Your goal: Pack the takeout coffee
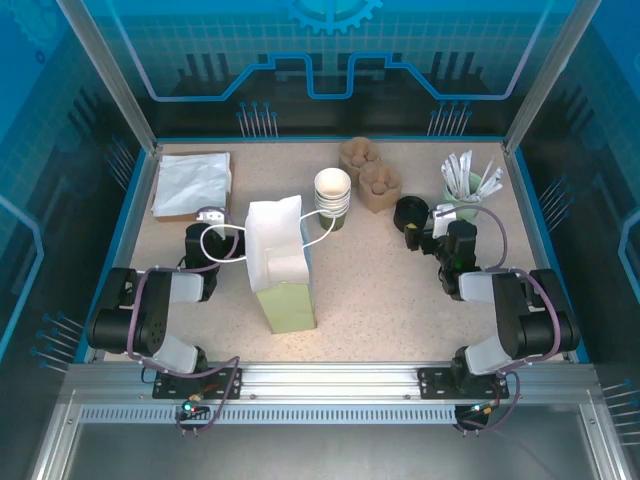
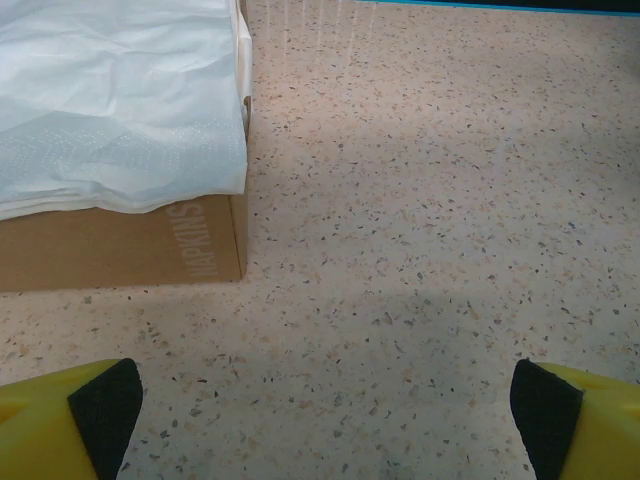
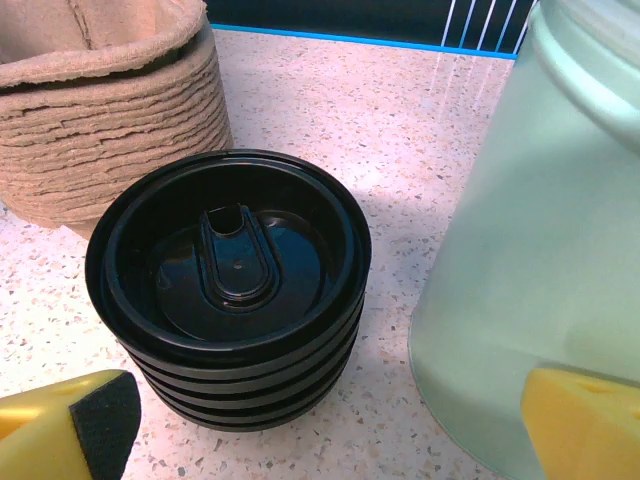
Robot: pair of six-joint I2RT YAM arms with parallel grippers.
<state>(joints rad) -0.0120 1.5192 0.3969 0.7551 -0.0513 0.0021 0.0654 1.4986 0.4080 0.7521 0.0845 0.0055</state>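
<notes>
Speckled surface (image 1: 400,290) inside a blue-lit enclosure. Both arms are folded at the near edge, wrists aimed at the far edge. The left pincer (image 2: 325,410) is spread and empty beside a napkin box (image 2: 120,245). The right pincer (image 3: 340,420) is also spread and empty, facing the stack of black lids (image 3: 230,300). A stack of empty paper cups (image 1: 338,224) appears to stand mid-surface, beyond the pale green bag (image 1: 285,290). This is probably the opening step; the next move calls for reaching for the napkins with the left pincer.
</notes>
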